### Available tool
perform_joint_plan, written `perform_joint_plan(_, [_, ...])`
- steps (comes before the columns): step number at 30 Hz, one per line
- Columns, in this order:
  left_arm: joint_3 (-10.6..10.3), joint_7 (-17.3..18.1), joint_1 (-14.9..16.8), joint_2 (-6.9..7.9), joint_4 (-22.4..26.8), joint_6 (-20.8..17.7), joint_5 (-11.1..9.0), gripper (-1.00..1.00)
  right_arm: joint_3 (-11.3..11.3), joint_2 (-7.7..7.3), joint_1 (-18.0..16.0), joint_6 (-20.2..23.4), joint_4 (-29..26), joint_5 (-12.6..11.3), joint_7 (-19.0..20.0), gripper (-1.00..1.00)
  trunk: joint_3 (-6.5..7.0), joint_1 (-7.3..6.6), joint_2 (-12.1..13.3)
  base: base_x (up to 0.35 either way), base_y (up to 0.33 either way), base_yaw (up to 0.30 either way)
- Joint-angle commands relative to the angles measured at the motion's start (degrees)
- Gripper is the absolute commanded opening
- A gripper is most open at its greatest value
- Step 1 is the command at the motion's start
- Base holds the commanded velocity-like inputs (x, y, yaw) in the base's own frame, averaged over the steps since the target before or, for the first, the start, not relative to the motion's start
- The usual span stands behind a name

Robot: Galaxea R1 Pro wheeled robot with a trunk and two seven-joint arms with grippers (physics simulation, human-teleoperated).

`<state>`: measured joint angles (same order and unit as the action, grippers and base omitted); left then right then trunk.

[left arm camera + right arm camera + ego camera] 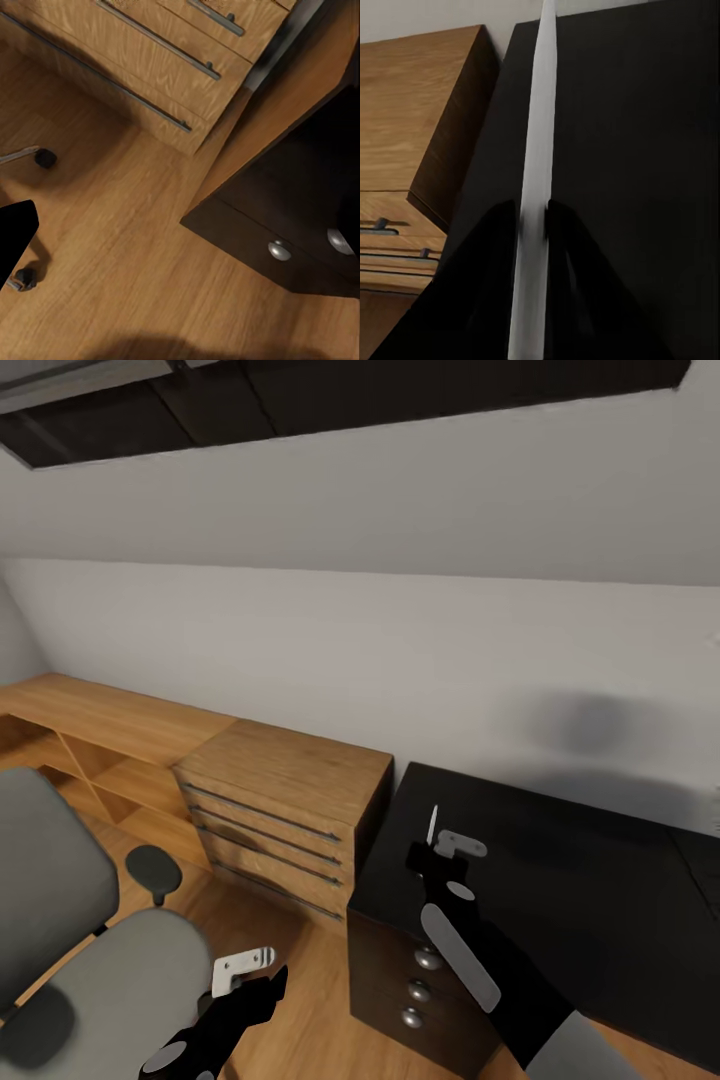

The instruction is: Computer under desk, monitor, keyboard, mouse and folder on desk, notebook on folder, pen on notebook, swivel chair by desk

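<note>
The right gripper [437,847] was pinched tight on the thin white pen [432,825], its length pointing up and away above the bare black desk [560,880], while the left gripper [250,972], empty, hung by the swivel chair [90,970].

swivel chair [90,950] left | wooden drawers [285,815] between | desk [560,880] right, against wall [400,630]

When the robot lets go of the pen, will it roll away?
Maybe. The pen is thin and straight, so it probably rolls easily on the glossy desk. It looks light and stiff, staying straight while pinched by the right gripper.
</note>
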<state>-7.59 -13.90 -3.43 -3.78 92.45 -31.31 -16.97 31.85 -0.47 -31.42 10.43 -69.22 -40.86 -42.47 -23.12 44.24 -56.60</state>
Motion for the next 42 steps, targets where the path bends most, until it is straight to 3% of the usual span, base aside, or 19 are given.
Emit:
perform_joint_plan(1, [0.0,-0.5,0.0,0.00,0.1,-0.2,-0.6,1.00,0.1,-0.05,-0.1,0.3,-0.1,-0.2,-0.3,-1.00,0.18,-0.22,0.4,0.000,0.000,-0.165])
perform_joint_plan(10, [0.1,-0.5,0.0,0.00,0.1,-0.2,-0.6,1.00,0.1,-0.05,0.0,0.2,-0.2,-0.2,-0.3,-1.00,2.13,-2.19,4.0,0.000,0.000,-0.173])
perform_joint_plan(26, [0.2,-0.5,0.0,0.00,0.2,-0.2,-0.6,1.00,0.1,-0.03,0.0,0.2,-0.2,-0.2,-0.3,-1.00,5.04,-5.71,10.4,0.000,0.000,-0.015])
perform_joint_plan(31, [0.2,-0.5,0.0,0.00,0.2,-0.1,-0.6,1.00,-1.0,-0.05,0.2,0.0,-0.1,-0.2,-4.1,-1.00,6.15,-6.81,12.4,0.000,0.000,-0.230])
perform_joint_plan(42, [0.1,-0.5,0.0,0.00,0.3,0.0,-0.6,1.00,-2.4,-0.05,0.2,-0.1,0.2,-0.3,-5.3,-1.00,8.58,-9.22,16.8,0.000,0.000,-0.264])
